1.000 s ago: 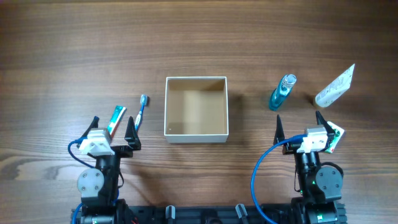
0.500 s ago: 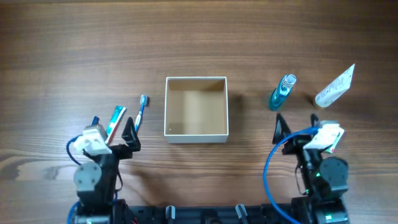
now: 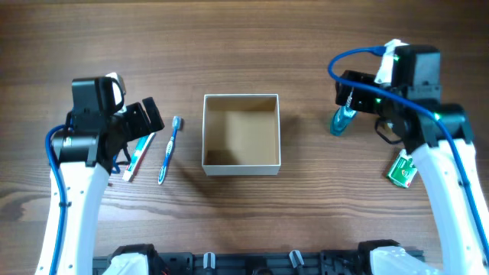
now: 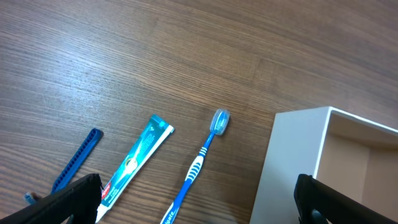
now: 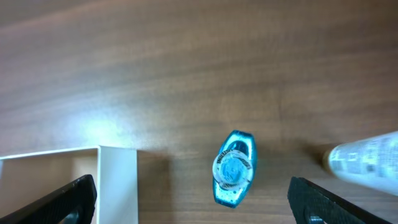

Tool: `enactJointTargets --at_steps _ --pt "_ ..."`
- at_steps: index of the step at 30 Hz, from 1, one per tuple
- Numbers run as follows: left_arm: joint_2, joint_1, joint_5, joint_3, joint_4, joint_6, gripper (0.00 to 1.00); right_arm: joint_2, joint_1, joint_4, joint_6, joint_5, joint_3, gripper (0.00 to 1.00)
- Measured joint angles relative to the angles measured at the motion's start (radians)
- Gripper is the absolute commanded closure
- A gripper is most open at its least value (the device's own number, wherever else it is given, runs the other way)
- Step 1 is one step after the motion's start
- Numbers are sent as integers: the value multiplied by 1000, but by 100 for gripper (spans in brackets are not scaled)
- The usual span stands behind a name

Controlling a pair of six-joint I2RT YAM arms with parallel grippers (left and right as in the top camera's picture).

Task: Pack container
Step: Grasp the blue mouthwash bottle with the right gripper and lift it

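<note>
Container [image 3: 241, 169] sits mid worktop [image 3: 244, 46] between the arms, open top up. It is square with no long axis, and its walls are square to the overhead frame. Left gripper [image 4: 196, 180] has jaws spread wide, holding nothing, above a toothbrush [image 4: 198, 167] and toothpaste tube [image 4: 134, 160] lying just left of the container, apart from it. Right gripper [image 5: 191, 180] has jaws spread wide, holding nothing, over an upright blue bottle [image 5: 234, 168] right of the container. A green packet [image 3: 400, 169] lies nearer the base.
</note>
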Motion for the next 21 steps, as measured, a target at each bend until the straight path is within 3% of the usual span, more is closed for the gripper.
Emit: enactJointTargets --at_steps 8,13,14,16,21 --pt "25 0 0 4 -5 0 0 192 -24 -31 132 74 1 11" --pt "25 0 0 4 -6 0 0 299 -24 -36 191 80 1 38" --pt "25 0 0 4 -6 0 0 312 -24 -36 202 80 1 49" --pt "25 0 0 4 -5 0 0 316 -24 -36 220 80 1 62" --pt "25 0 0 4 -6 0 0 316 -24 -32 239 83 1 82"
